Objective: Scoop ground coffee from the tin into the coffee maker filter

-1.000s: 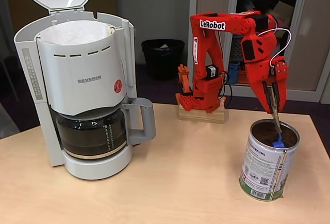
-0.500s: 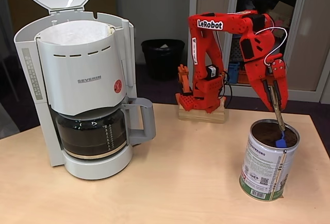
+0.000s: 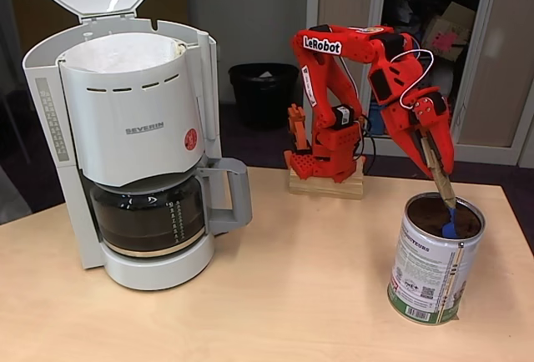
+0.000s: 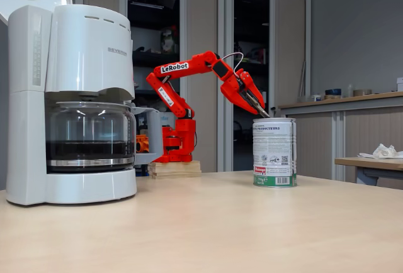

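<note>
The tin (image 3: 434, 266) stands at the right of the table, dark ground coffee (image 3: 427, 214) filling it near the rim. My red gripper (image 3: 435, 152) hangs just above it, shut on the wooden handle (image 3: 442, 183) of a scoop whose blue bowl (image 3: 449, 230) rests in the coffee. The white coffee maker (image 3: 138, 128) stands at the left, lid up, with a white paper filter (image 3: 125, 52) in its open top. In another fixed view my gripper (image 4: 257, 104) slants down onto the tin (image 4: 274, 152), right of the coffee maker (image 4: 75, 97).
The glass carafe (image 3: 150, 216) holds dark liquid. My arm's base sits on a wooden block (image 3: 327, 185) at the table's back edge. A black waste bin (image 3: 263, 91) stands behind the table. Bare tabletop lies between coffee maker and tin.
My arm has swung leftward and the gripper has tilted, so the scoop handle now leans more to the left. The blue bowl stays inside the tin.
</note>
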`<state>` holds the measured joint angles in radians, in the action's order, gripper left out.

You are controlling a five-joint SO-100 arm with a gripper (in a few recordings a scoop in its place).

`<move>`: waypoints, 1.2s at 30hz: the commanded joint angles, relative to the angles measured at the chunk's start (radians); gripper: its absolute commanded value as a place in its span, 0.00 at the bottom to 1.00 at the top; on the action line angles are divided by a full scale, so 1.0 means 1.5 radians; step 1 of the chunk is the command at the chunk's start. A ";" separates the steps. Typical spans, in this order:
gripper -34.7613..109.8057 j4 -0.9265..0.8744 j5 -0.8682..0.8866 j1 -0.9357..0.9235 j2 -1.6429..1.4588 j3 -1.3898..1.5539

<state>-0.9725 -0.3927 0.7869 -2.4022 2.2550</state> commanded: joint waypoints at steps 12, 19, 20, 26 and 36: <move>0.24 0.027 -0.065 -0.056 -0.117 0.141; 0.24 -0.051 -0.240 -0.058 -0.065 0.048; 0.24 -0.065 -0.255 -0.060 -0.050 0.026; 0.24 -0.164 -0.278 -0.071 0.032 -0.121; 0.24 -0.261 -0.297 -0.078 0.118 -0.281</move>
<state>-1.3284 -0.8115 0.6703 -2.2258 1.9021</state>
